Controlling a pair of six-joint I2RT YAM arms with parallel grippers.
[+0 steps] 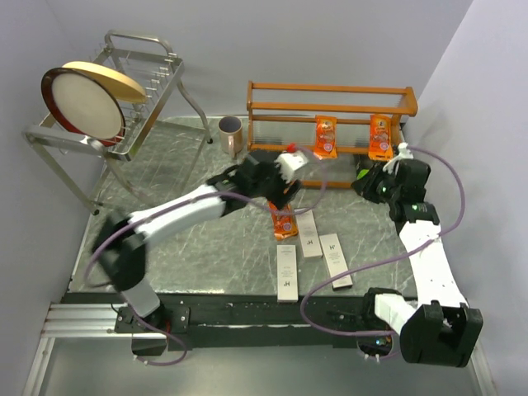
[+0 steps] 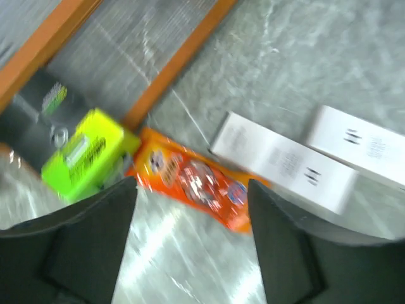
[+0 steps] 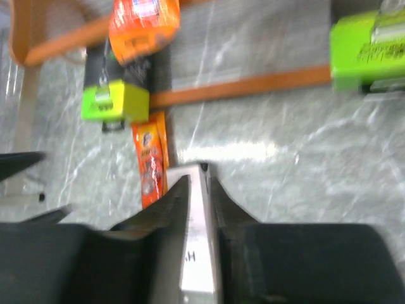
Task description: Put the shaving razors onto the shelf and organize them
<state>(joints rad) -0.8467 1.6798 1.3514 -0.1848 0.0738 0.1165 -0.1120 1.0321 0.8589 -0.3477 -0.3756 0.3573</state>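
The shelf [image 1: 330, 108] stands at the back right with two orange packets [image 1: 325, 136] [image 1: 380, 137] upright on it. A third orange packet [image 1: 283, 221] lies on the table beside three white boxes [image 1: 308, 233] [image 1: 335, 260] [image 1: 287, 272]. My left gripper [image 1: 279, 191] hovers open over that packet [image 2: 196, 183], with a lime-green pack [image 2: 85, 155] to its left and nothing between its fingers. My right gripper [image 1: 363, 177] hangs before the shelf, its jaws a narrow gap apart [image 3: 199, 180]. A white box [image 3: 196, 253] on the table shows through that gap. Lime-green packs [image 3: 114, 101] [image 3: 367, 50] sit at the shelf's rail [image 3: 253, 85].
A mauve mug [image 1: 230, 132] stands left of the shelf. At the back left, a silver wire rack [image 1: 124, 91] holds a round plate [image 1: 82, 101]. Purple cables loop from both arms over the table. The table's front edge runs just beyond the nearest white box.
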